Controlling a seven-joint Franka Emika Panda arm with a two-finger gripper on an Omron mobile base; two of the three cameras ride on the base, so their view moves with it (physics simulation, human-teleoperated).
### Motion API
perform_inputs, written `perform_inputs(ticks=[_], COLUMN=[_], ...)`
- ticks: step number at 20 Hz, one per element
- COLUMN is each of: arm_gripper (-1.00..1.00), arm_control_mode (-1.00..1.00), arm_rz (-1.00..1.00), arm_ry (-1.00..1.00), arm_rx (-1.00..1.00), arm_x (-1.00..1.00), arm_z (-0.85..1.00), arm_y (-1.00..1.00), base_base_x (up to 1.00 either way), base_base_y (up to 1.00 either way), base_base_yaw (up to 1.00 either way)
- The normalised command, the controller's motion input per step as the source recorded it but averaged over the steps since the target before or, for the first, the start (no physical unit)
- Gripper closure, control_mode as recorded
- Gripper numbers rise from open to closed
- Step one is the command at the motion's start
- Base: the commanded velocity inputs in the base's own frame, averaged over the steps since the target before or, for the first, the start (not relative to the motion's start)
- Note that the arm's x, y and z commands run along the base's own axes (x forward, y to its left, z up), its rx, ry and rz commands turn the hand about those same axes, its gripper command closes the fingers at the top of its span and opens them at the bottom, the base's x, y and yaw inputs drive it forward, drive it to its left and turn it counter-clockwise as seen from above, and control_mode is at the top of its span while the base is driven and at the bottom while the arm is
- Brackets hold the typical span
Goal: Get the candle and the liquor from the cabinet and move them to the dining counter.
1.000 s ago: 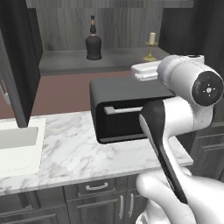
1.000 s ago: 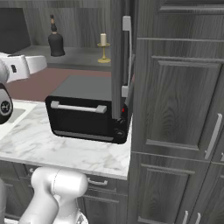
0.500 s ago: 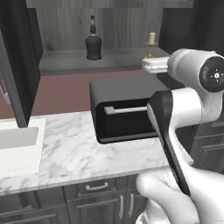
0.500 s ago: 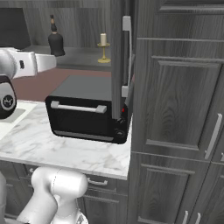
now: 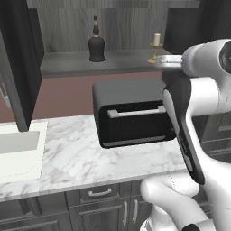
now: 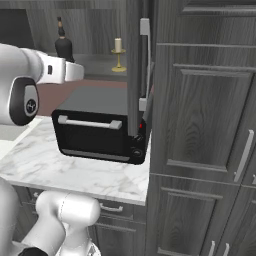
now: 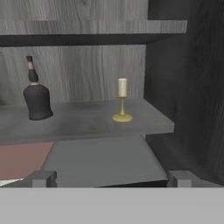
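So we've got the cabinet (image 5: 18, 67) open, and both things are sitting upright on its lower shelf (image 7: 87, 120). The candle (image 7: 122, 99) stands straight up on its little gold stick, long axis vertical, wick end to the top, toward the shelf's right end near the dark side wall. The liquor (image 7: 36, 92) is well apart from it on the left, also upright, thin neck and stopper pointing at the shelf above (nothing tilted as far as we can see). Below the shelf sits a black toaster oven (image 5: 133, 115) on the marble worktop (image 5: 81, 155). Our gripper (image 7: 111, 178) is spread wide with nothing between the fingertips (image 7: 43, 178), hanging above the oven top and facing the candle, not touching it.
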Motion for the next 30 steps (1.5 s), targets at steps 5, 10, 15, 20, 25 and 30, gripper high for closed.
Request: perform_inputs(ticks=[5,10,15,20,25,30], arm_gripper=[-1.0,-1.0,-1.0,-1.0,-1.0,-1.0], arm_control_mode=[-1.0,-1.0,-1.0,-1.0,-1.0,-1.0], arm_rz=[0.0,0.0,0.0,0.0,0.0,0.0], arm_ry=[0.05,0.0,0.0,0.0,0.01,0.0], arm_rx=[0.09,0.0,0.0,0.0,0.03,0.01], arm_x=[0.19,0.3,0.27,0.21,0.19,0.18], arm_z=[-0.04,-0.13,-0.09,-0.04,0.0,0.0], arm_y=[-0.12,0.0,-0.01,-0.02,-0.16,-0.17], base_base_x=[0.0,0.0,0.0,0.0,0.0,0.0], base_base_y=[0.0,0.0,0.0,0.0,0.0,0.0], base_base_yaw=[0.0,0.0,0.0,0.0,0.0,0.0])
